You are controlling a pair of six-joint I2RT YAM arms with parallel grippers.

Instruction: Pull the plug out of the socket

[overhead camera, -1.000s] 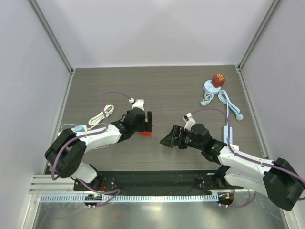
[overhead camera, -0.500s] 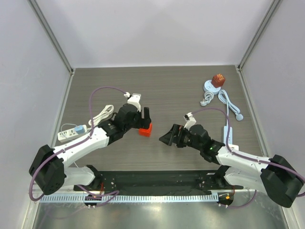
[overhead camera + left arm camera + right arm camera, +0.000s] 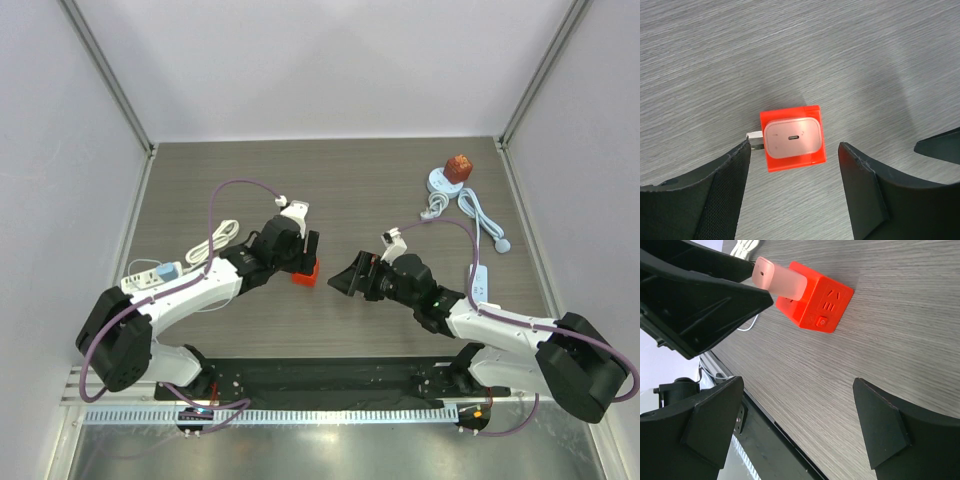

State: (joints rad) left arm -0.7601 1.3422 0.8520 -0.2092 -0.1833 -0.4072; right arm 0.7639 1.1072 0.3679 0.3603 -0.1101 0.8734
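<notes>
Near the table's middle, the red cube socket [image 3: 305,274] sat flat on the table [image 3: 380,190], with the pale pink plug [image 3: 792,138] seated in its top face, USB-C port up. Left gripper [image 3: 794,146] hung directly over it, jaws spread wide either side of the cube, holding nothing; contact not evident. Right gripper [image 3: 797,385] faced the cube from the side, near but apart, likewise spread wide and empty. Both parts looked like rigid moulded plastic: light, smooth-sided, probably slippery, not fragile. Cube would likely lift with the plug unless pinned. My call: one claw pinches the plug's broad flat sides above the cube, the other clamps the red body low. Pull straight along the pins, no twist.
</notes>
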